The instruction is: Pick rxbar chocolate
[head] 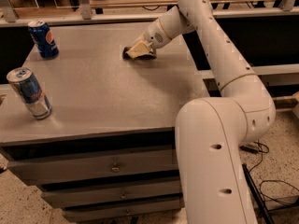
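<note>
The rxbar chocolate (127, 53) lies on the far part of the grey cabinet top (107, 97); only a dark sliver of its wrapper shows at the left of the gripper. My gripper (138, 51), with tan tips, is lowered right onto the bar at table height and covers most of it. The white arm reaches to it from the right, bending over the cabinet's right edge.
A blue Pepsi can (43, 39) stands upright at the far left corner. A silver-and-blue can (29, 93) stands near the front left edge. Drawers run below the top, a dark rail and shelf behind, and cables lie on the floor at right (271, 190).
</note>
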Tool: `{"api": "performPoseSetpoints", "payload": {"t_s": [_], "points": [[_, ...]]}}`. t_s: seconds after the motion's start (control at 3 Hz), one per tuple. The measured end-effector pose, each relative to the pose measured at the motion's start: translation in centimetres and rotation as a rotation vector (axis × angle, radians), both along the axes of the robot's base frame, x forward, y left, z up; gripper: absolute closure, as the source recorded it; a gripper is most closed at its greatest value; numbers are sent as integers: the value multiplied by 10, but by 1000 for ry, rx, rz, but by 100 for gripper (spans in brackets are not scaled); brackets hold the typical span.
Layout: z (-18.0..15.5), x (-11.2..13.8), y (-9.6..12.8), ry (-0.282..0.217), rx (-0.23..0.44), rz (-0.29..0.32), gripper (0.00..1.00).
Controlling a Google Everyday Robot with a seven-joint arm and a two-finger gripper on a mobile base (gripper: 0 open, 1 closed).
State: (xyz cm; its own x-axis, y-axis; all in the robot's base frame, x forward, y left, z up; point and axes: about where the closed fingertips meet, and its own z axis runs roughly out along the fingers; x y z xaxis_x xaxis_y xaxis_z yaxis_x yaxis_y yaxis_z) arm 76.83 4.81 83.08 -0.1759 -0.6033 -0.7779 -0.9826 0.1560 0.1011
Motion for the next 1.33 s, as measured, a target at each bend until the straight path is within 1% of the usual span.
{"api": "performPoseSetpoints", "payload": {"t_s": [1.33], "points": [[0, 0, 0, 0, 0, 0, 100]]}}
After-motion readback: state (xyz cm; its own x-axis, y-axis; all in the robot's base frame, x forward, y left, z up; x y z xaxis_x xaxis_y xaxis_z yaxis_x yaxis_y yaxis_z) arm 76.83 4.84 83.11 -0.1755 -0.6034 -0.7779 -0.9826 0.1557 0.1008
